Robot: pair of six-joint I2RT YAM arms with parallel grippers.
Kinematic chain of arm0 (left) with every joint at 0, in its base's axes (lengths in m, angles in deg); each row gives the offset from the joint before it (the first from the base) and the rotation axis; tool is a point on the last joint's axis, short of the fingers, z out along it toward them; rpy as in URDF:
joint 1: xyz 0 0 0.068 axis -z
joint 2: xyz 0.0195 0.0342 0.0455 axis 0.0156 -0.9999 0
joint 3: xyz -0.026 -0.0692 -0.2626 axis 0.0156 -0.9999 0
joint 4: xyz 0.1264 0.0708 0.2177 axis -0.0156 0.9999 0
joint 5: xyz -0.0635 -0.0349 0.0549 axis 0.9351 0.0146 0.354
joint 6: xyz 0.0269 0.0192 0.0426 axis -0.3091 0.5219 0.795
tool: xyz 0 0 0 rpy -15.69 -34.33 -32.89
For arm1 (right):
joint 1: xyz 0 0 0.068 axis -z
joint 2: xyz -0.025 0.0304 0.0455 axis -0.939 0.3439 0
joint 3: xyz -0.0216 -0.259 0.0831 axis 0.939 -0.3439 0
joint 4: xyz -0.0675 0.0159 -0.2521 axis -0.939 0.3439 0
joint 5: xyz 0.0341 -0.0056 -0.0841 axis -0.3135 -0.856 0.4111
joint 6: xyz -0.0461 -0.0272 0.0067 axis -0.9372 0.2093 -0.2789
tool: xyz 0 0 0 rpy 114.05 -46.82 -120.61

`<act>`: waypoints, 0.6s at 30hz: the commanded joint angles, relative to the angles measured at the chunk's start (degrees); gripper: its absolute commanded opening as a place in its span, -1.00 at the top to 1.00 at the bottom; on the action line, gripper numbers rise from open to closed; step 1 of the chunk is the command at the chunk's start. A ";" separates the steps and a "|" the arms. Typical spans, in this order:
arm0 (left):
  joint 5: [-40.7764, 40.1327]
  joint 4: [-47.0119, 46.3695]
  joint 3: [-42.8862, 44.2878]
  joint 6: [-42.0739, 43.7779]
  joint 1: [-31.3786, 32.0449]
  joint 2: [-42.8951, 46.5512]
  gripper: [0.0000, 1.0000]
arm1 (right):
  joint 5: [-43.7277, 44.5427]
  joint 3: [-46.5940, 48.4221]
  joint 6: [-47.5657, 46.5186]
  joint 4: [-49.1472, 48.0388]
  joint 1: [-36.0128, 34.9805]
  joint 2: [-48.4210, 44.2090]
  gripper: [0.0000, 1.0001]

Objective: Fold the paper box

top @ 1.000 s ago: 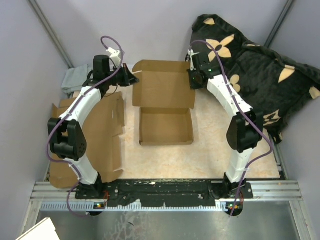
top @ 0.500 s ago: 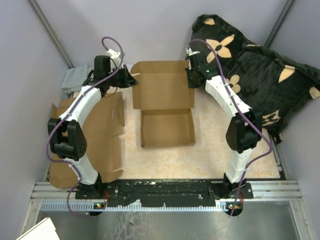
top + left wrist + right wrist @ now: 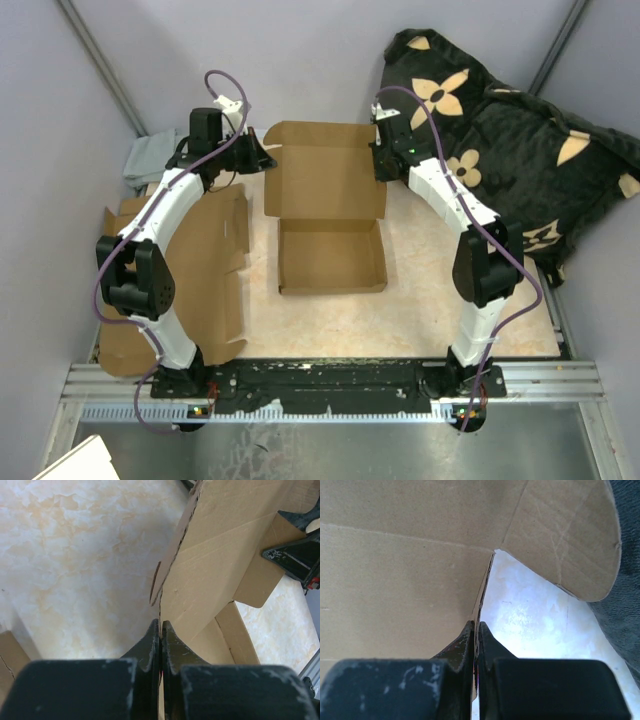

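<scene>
The brown paper box (image 3: pixel 331 255) sits mid-table with its tray walls standing and its lid (image 3: pixel 325 168) raised toward the back. My left gripper (image 3: pixel 263 158) is shut on the lid's left edge; in the left wrist view (image 3: pixel 160 625) the jaws pinch the cardboard edge (image 3: pixel 210 565). My right gripper (image 3: pixel 381 160) is shut on the lid's right edge; in the right wrist view (image 3: pixel 475 626) the jaws pinch the lid (image 3: pixel 400 570) beside its rounded side flap (image 3: pixel 565 535).
A flat unfolded cardboard sheet (image 3: pixel 205 270) lies on the left under the left arm. A black blanket with tan flowers (image 3: pixel 510 130) fills the back right. A grey cloth (image 3: pixel 148 160) lies at the back left. Pale grey walls enclose the table.
Both grippers have stayed almost still with the lid held, its tilt about unchanged. The tray has barely shifted.
</scene>
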 commanded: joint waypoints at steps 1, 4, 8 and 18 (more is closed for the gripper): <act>-0.96 1.04 3.77 -0.09 -0.43 -1.07 1.00 | 2.16 -1.90 -1.24 -7.13 -0.61 -5.27 1.00; 3.09 0.99 4.78 -0.09 -1.88 -1.62 1.00 | 3.09 -1.27 -1.29 -6.77 -0.59 -4.79 1.00; 7.23 1.28 4.97 -0.09 -2.87 -1.53 1.00 | 3.71 -0.51 -0.99 -6.43 -0.59 -4.56 1.00; 4.05 1.71 2.06 -0.09 -2.94 0.17 1.00 | 3.82 1.45 -0.20 -5.48 -0.50 -3.53 1.00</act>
